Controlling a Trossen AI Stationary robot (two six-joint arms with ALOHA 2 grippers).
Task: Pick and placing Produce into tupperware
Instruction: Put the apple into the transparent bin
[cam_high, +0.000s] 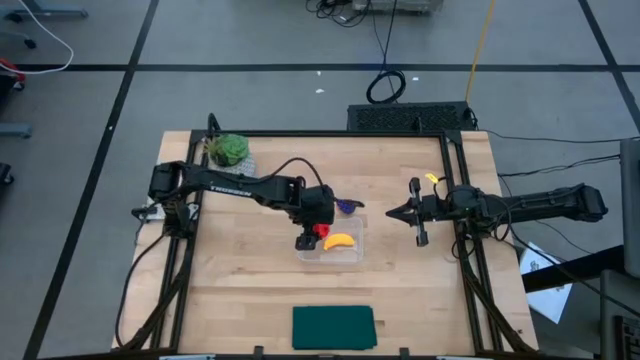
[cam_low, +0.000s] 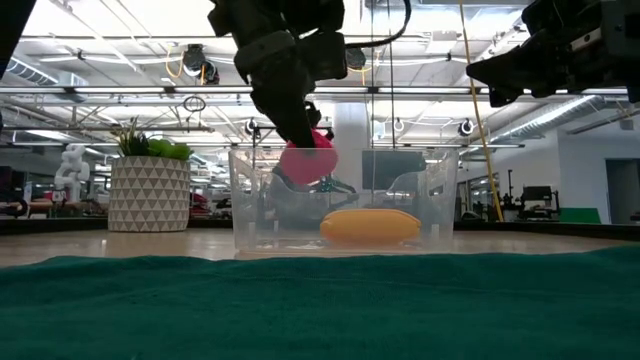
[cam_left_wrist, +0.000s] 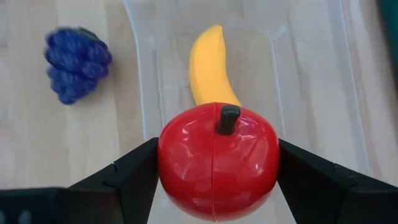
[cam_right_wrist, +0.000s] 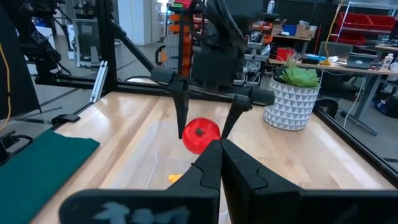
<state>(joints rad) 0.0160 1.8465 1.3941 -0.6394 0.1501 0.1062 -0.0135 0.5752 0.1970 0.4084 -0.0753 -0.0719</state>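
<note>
The left gripper (cam_high: 312, 238) has its two fingers clamped on the red fruit (cam_left_wrist: 217, 158), stem up, held just above the clear tupperware (cam_high: 352, 256). Below it, inside the container, the banana (cam_left_wrist: 208, 65) lies flat, its length running away from the fingers. The purple piece (cam_left_wrist: 77, 64) sits outside on the wooden table (cam_high: 250, 290), beside the container. The right gripper (cam_high: 397, 212) waits off to the side, fingers together. A potted plant (cam_low: 148, 180) stands farther back.
</note>
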